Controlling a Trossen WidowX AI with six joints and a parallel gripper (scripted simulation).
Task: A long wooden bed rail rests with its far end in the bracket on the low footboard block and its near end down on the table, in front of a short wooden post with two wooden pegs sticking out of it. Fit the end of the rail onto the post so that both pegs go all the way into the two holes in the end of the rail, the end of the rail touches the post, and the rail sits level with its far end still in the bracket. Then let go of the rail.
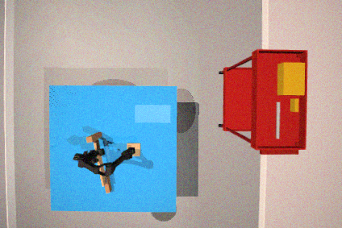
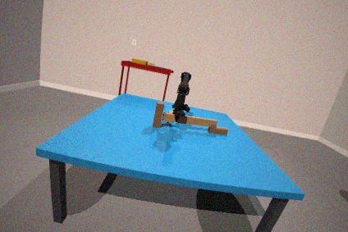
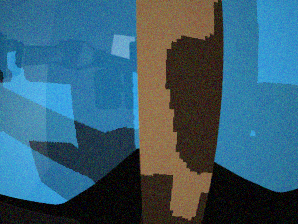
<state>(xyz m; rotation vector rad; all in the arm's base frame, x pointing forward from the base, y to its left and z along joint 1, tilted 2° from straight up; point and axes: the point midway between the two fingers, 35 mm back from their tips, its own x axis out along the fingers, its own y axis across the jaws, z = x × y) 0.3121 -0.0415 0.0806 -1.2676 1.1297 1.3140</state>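
The wooden post (image 1: 94, 137) (image 2: 158, 115) stands upright on the blue table. The long wooden rail (image 1: 102, 179) (image 2: 200, 121) (image 3: 154, 85) runs from beside the post to the low footboard block (image 1: 108, 187) (image 2: 220, 130). My gripper (image 1: 100, 152) (image 2: 180, 119) (image 3: 162, 156) is shut on the rail, nearer its post end. That end is raised off the table and the rail looks about level. The rail's end is very close to the post in the exterior view; whether they touch cannot be told. The pegs and holes cannot be made out. The far end is at the block; its exact seat in the bracket is too small to tell.
The arm's base stands on a pale wooden square (image 1: 136, 147) beside the rail. A light blue rectangle (image 1: 152, 114) is on the table (image 1: 72, 197) (image 2: 123, 147). A red cart (image 1: 238, 98) (image 2: 148, 66) carrying yellow boxes stands away from the table.
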